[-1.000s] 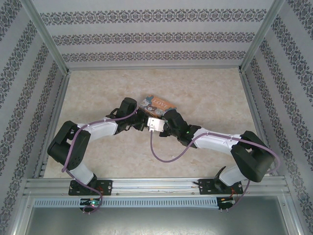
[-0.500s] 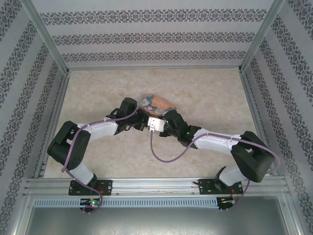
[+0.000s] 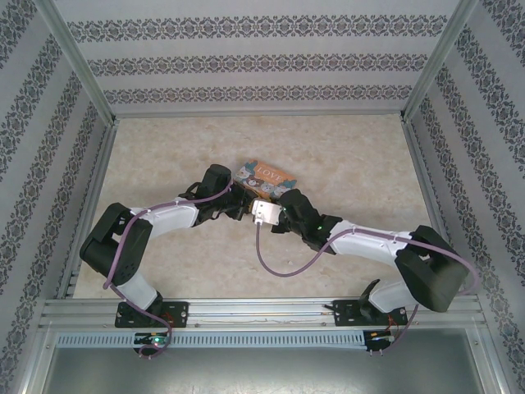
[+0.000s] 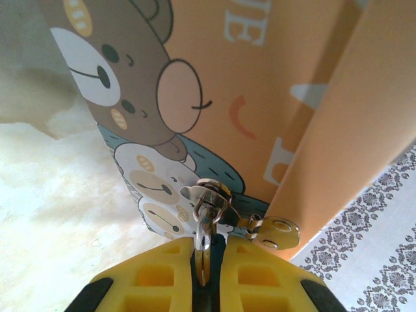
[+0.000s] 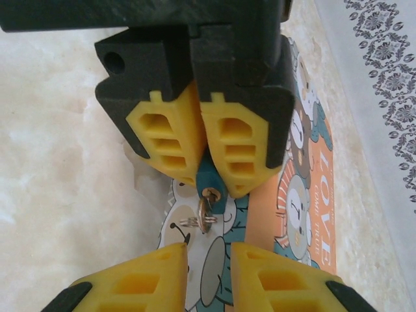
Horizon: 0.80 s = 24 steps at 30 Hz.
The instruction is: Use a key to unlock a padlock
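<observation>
Fingers of the left gripper (image 5: 207,170) are clamped on the teal padlock (image 5: 209,181) just above the orange box (image 5: 312,195), with a silver key ring (image 5: 204,220) at the padlock's exposed end. The right gripper (image 5: 208,270) hovers over the box facing them, jaws apart, holding nothing. The box cover reads "LOVE"

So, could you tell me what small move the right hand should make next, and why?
Probably ease the right hand forward and close on the key: its jaws stand open just short of it, while the left hand grips the teal padlock the key hangs from.
</observation>
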Each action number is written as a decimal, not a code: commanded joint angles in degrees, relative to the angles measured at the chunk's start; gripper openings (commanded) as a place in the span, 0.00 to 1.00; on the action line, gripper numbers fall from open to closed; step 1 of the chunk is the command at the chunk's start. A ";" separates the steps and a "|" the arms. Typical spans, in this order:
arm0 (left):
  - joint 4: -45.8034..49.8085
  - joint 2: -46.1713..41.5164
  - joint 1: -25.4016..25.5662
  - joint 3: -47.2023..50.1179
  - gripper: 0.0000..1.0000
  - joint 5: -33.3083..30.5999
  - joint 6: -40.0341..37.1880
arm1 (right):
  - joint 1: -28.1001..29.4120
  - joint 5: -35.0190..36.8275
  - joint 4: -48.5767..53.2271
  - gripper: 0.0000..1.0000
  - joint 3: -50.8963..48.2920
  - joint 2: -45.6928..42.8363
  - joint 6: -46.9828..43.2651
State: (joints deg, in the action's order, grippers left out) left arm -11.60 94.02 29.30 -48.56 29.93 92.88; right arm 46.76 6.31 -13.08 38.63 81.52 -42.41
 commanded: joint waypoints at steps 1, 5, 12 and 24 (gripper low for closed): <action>-3.08 -0.24 0.77 0.04 0.00 0.93 0.64 | 0.52 0.07 -0.30 0.24 2.01 1.38 -0.39; -3.08 -0.15 0.81 0.13 0.00 1.05 0.65 | 0.59 -0.15 -0.69 0.24 2.83 2.31 -0.40; -3.52 0.29 0.78 -0.03 0.00 1.49 0.55 | 0.77 -0.59 -0.94 0.23 3.86 3.46 -0.29; -4.30 0.55 0.77 0.06 0.00 2.16 0.55 | 0.96 -0.32 -1.07 0.09 5.14 5.58 0.35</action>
State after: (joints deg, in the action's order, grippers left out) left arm -12.45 94.32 29.26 -48.49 29.82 92.88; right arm 47.05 6.22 -13.21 42.13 86.21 -42.35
